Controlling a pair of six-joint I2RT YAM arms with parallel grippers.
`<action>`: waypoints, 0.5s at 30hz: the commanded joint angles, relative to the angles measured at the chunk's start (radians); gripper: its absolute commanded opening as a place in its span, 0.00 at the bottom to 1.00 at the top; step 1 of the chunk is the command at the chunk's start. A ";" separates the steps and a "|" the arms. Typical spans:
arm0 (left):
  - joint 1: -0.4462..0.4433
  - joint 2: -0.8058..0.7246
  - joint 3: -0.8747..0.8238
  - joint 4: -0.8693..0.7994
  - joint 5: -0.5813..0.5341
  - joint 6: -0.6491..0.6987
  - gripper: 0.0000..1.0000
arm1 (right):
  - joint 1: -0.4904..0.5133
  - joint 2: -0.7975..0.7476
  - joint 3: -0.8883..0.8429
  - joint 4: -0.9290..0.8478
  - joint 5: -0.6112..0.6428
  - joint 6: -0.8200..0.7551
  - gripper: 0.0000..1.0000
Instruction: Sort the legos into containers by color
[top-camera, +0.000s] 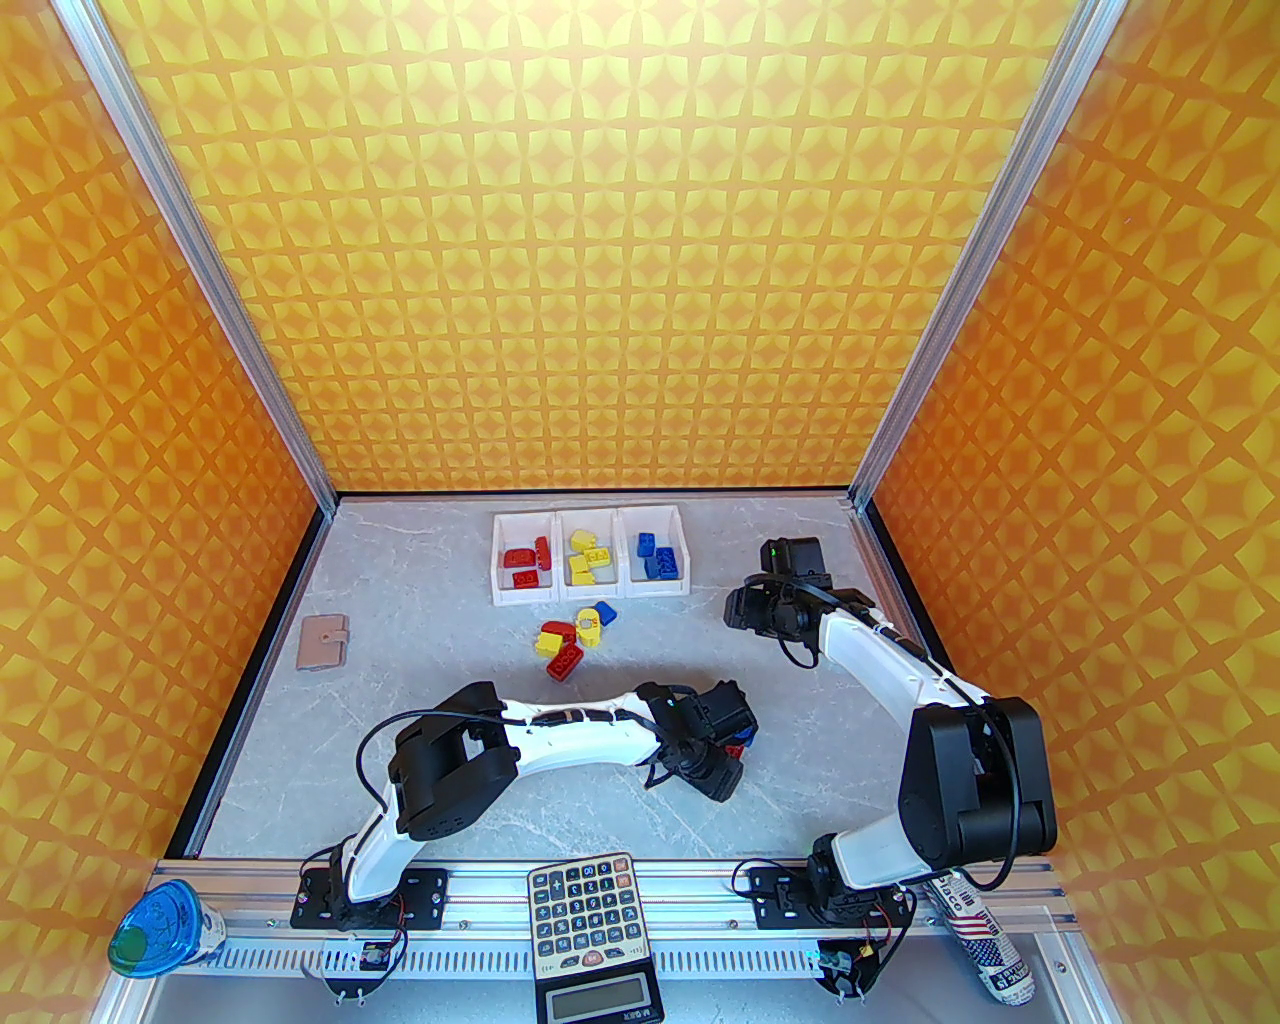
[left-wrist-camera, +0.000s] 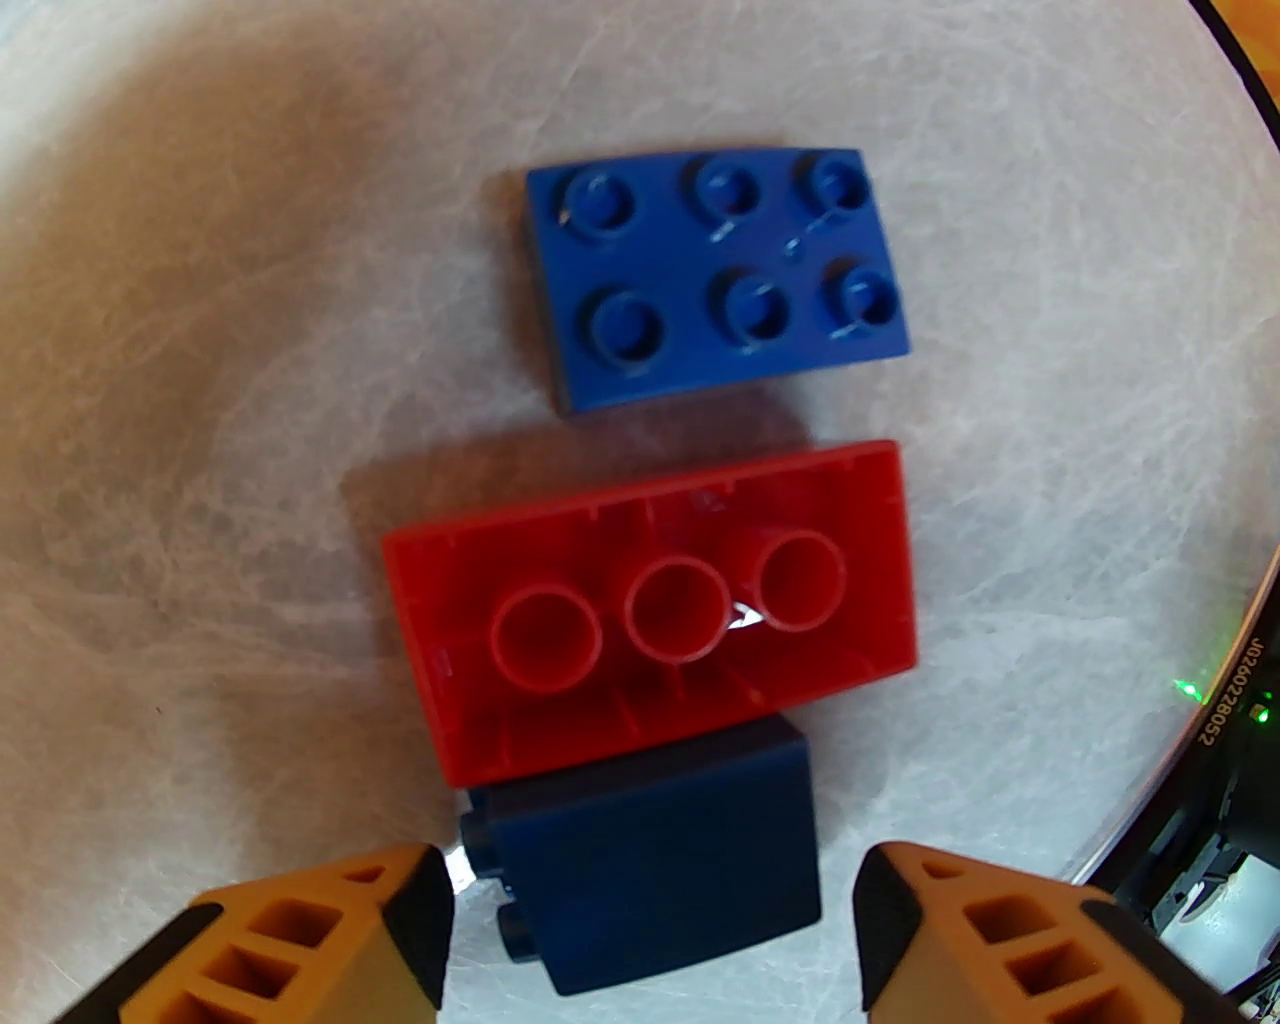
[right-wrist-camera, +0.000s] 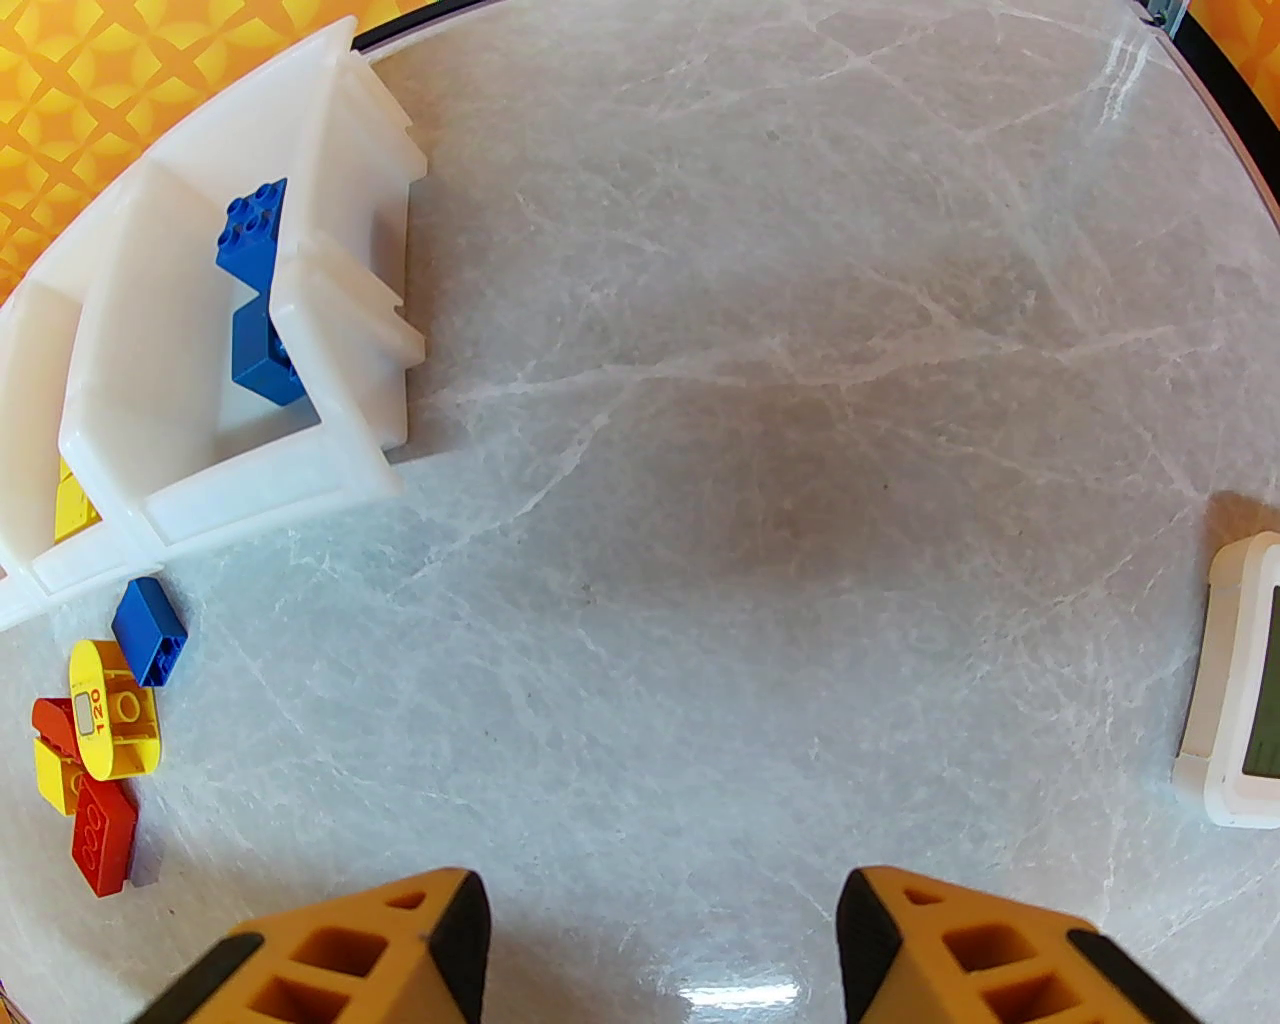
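Tan wallet (top-camera: 323, 641) flat on tabletop (top-camera: 420, 600), well left of the containers (top-camera: 525, 598).

Containers at far edge: red bricks in left bin, yellow in middle, blue in right.

Loose legos (top-camera: 570, 640), mixed red, yellow and blue, clustered just in front of the containers.

Left hand (left-wrist-camera: 650, 930) well in front of the containers, toward their right end. Fingers apart, straddling a dark blue brick (left-wrist-camera: 660, 860); gap at right finger, not clamped. Upturned red brick (left-wrist-camera: 650, 610) lies against it. Blue six-stud brick (left-wrist-camera: 720, 270) sits just past that, apart.

Right hand (right-wrist-camera: 660, 940) right of the containers, released, nothing between fingers, bare tabletop below.
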 joint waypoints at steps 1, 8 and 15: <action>-0.004 0.031 0.036 -0.010 -0.024 -0.012 0.67 | -0.007 -0.005 -0.009 0.014 -0.009 0.011 0.62; -0.004 0.055 0.062 -0.026 -0.032 0.001 0.58 | -0.007 -0.009 -0.010 0.008 -0.005 0.010 0.62; 0.006 0.055 0.061 -0.046 -0.064 0.007 0.49 | -0.007 -0.016 -0.015 0.008 -0.005 0.010 0.62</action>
